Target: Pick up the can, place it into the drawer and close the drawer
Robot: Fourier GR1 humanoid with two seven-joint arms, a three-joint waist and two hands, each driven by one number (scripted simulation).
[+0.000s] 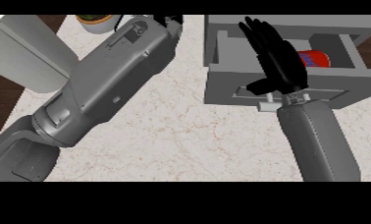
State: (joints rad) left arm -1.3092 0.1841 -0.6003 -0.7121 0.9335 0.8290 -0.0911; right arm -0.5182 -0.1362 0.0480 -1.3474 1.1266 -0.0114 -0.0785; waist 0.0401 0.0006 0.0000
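A: So, right hand (279, 63) over the open drawer (225, 78), fingers straight, holding nothing?
B: Yes; can (316, 59) just beyond, lying inside. Probably poised to push the front shut. Left hand (172, 21) mostly hidden, can't tell

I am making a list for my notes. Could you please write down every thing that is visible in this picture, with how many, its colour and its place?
can: one, red with a blue label, lying inside the open drawer at right
drawer: one, grey, pulled open at upper right, with a pale handle on its front
counter: one, pale marbled top, filling the middle
pot: one, cream with something green in it, at the top edge left
pale grey object: one, upper left corner; what it is I cannot tell
right robot hand: one, black, fingers straight, over the drawer
left robot hand: one, black, mostly hidden at top behind its grey forearm
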